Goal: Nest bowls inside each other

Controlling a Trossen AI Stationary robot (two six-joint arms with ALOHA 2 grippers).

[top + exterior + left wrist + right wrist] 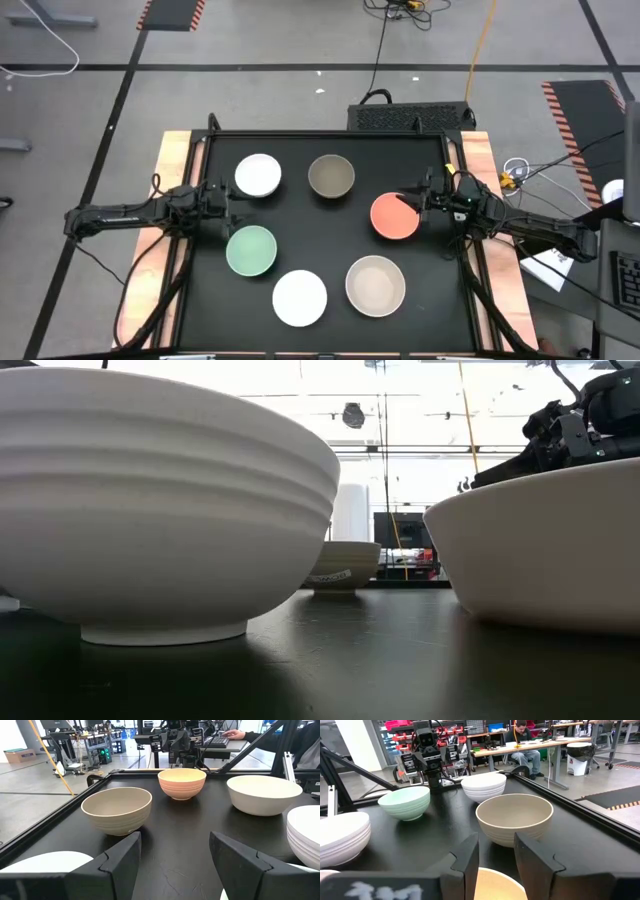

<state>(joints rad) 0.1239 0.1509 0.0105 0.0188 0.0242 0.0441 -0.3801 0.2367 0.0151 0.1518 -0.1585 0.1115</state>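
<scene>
Six bowls stand on their feet on the black table. In the high view they are a white bowl [258, 175], an olive-grey bowl [331, 176], an orange-coral bowl [395, 216], a mint green bowl [251, 250], a second white bowl [300, 298] and a beige bowl [376, 285]. My left gripper [232, 205] [175, 855] is open, low between the far white bowl and the mint one. My right gripper [411, 203] [495, 852] is open over the orange-coral bowl's [495, 885] right rim. I see no touch there.
The table [330, 240] has a raised dark frame, with wooden boards on its left and right sides. Bare black surface lies in the middle between the bowls. In the low view the near white bowl [160, 510] and the beige bowl [540, 550] fill the foreground. A person sits at a desk [522, 740] far behind.
</scene>
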